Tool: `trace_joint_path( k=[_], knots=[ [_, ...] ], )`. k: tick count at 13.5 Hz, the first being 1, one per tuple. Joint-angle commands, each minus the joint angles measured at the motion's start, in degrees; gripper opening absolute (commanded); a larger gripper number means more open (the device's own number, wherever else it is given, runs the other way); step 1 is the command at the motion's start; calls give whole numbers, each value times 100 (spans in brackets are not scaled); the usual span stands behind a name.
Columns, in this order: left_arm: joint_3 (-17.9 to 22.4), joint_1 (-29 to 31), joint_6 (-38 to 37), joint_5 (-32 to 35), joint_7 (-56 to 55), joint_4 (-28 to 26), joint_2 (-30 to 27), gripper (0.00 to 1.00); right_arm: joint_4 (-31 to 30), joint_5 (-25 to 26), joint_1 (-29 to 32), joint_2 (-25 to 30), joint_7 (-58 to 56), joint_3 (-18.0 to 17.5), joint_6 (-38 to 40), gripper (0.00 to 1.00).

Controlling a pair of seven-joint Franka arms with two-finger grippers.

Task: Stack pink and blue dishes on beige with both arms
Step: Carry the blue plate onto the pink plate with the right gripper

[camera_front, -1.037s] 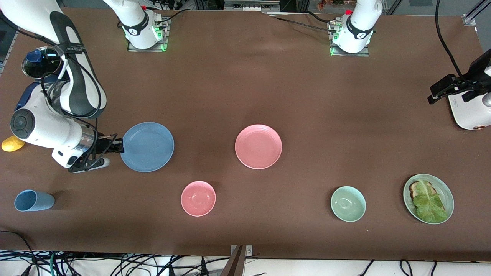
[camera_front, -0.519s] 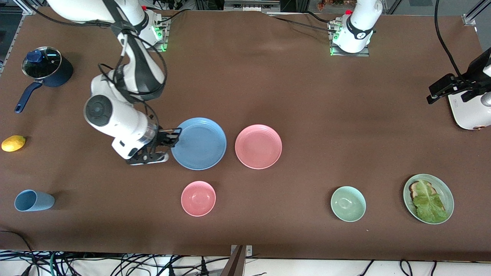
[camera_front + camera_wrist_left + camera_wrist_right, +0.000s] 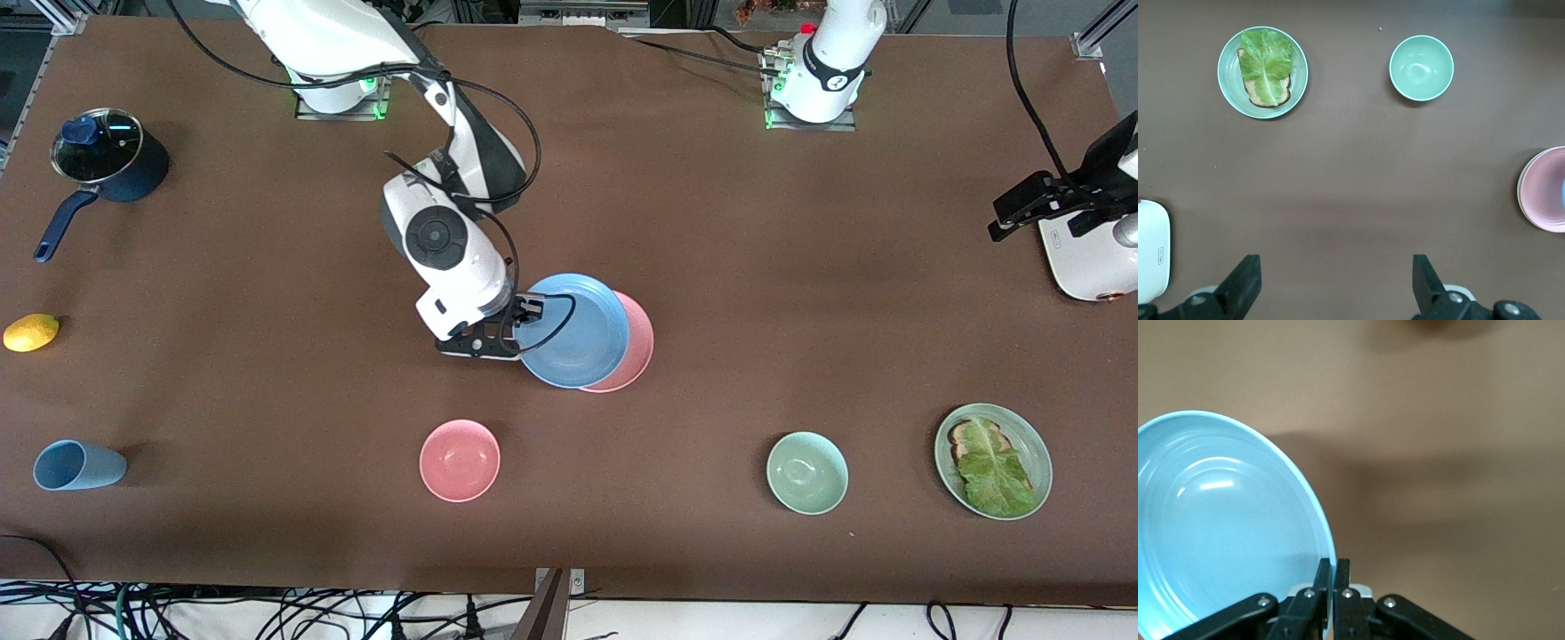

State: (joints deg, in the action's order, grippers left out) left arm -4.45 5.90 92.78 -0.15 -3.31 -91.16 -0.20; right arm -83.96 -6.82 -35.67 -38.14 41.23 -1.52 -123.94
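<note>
My right gripper (image 3: 532, 308) is shut on the rim of the mid-blue plate (image 3: 576, 331) and holds it tilted, partly over the pale pink plate (image 3: 642, 343) at the table's middle. In the right wrist view the fingers (image 3: 1322, 575) pinch the blue plate (image 3: 1225, 520) at its edge. My left gripper (image 3: 1336, 263) is open and empty, high over bare table toward the left arm's end; its view catches the pink plate (image 3: 1545, 190) at the frame's edge. No beige plate shows in any view. The left gripper is at the right edge of the front view.
A pink bowl (image 3: 460, 460), a pale green bowl (image 3: 806, 472) and a green plate of toast and lettuce (image 3: 992, 460) lie near the front edge. A light blue cup (image 3: 76, 465), lemon (image 3: 31, 332) and lidded pot (image 3: 107, 160) sit at the right arm's end.
The right arm has carried the blue plate from the right arm's end of the table to the middle, where it now overlaps the pink plate. The left arm has not visibly moved.
</note>
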Motion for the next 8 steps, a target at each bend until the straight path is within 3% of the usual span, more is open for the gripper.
trace_joint_path(
  k=[1, 8],
  knots=[
    [5, -2, -24, -90, 93, 133, 29, 100, 205, -47, -264, -229, 438, 117, -173, 0],
    [14, -37, -24, -64, 67, 301, 126, 100, 170, -56, -493, -502, 738, 126, -640, 0]
  ],
)
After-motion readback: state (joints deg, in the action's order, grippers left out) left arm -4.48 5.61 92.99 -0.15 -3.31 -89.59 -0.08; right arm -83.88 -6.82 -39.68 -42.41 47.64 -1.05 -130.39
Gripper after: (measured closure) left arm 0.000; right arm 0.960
